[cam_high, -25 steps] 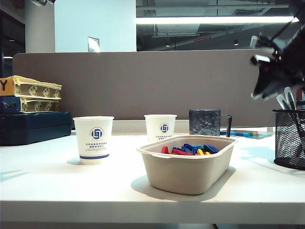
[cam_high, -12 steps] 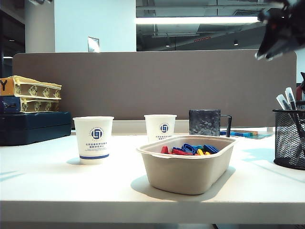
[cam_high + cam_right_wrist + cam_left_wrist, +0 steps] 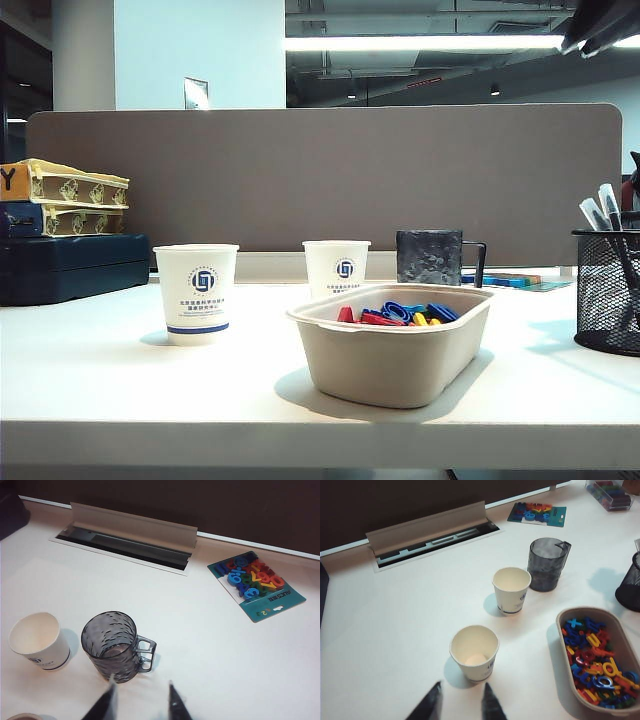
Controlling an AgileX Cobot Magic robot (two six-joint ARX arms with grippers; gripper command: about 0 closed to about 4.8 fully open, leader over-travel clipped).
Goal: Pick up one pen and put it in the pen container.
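Two pens [image 3: 601, 207] stand in the mesh pen container [image 3: 608, 290]; left gripper [image 3: 459, 706] and right gripper [image 3: 141, 702] hover released, empty, above the table [image 3: 120, 380].

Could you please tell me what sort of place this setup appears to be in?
Most likely an open-plan office desk. A grey partition screen backs the white table, a cable slot with a flip lid is set into the desktop, and a mesh pen container holds pens. Ceiling strip lights show behind.

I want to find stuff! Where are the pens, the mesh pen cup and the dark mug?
pens [image 3: 606, 203], exterior view, a white cap end.
pen container [image 3: 606, 300], exterior view, its mesh wall.
dark mug [image 3: 111, 647], right wrist view, its outer side wall.
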